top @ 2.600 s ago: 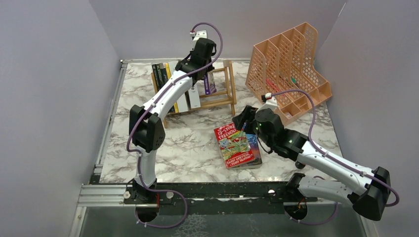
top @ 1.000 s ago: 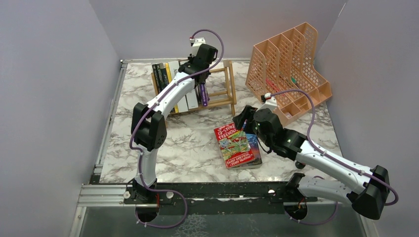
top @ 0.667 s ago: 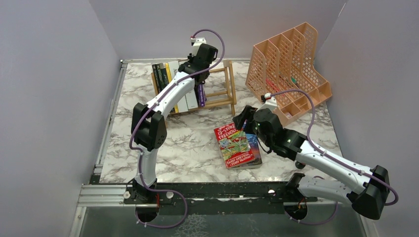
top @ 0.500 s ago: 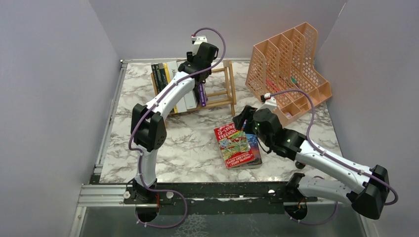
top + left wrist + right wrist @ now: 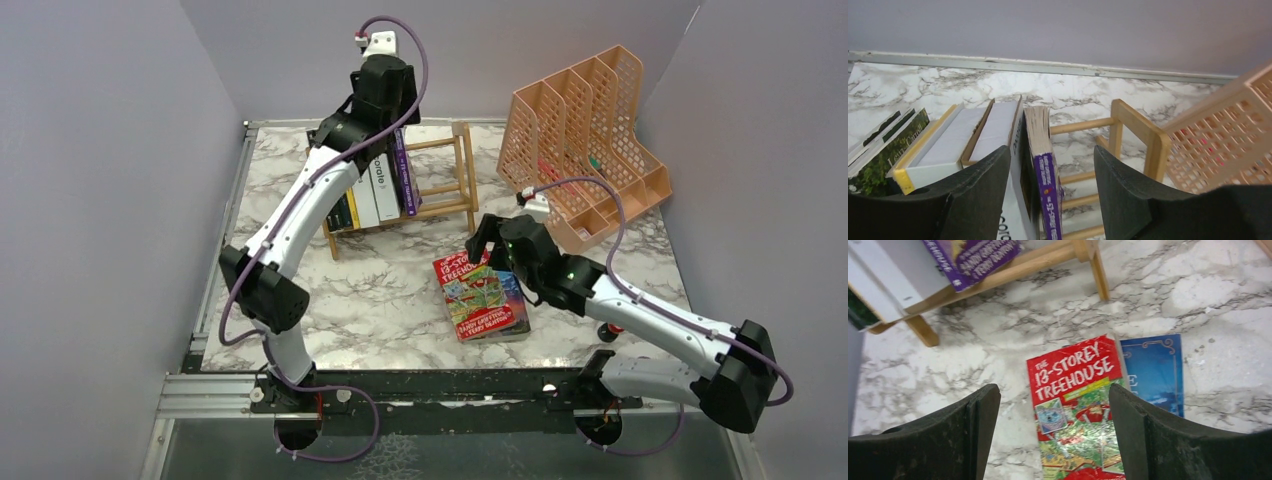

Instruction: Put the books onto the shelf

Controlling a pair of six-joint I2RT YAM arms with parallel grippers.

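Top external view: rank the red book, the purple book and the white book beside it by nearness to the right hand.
1. Red book, on the table by the right hand.
2. Purple book, right end of the shelf row.
3. White book, just left of it.

Plain lavender-grey walls (image 5: 100, 200) are enclosing a white, grey-veined marble tabletop (image 5: 380, 290) on the left, back and right, with soft, even light falling across it. A silver metal strip (image 5: 998, 64) is running along the foot of the back wall, while a peach mesh file organiser (image 5: 585, 150) is standing at upper right and an aluminium rail (image 5: 210, 397) is lining the bottom edge.
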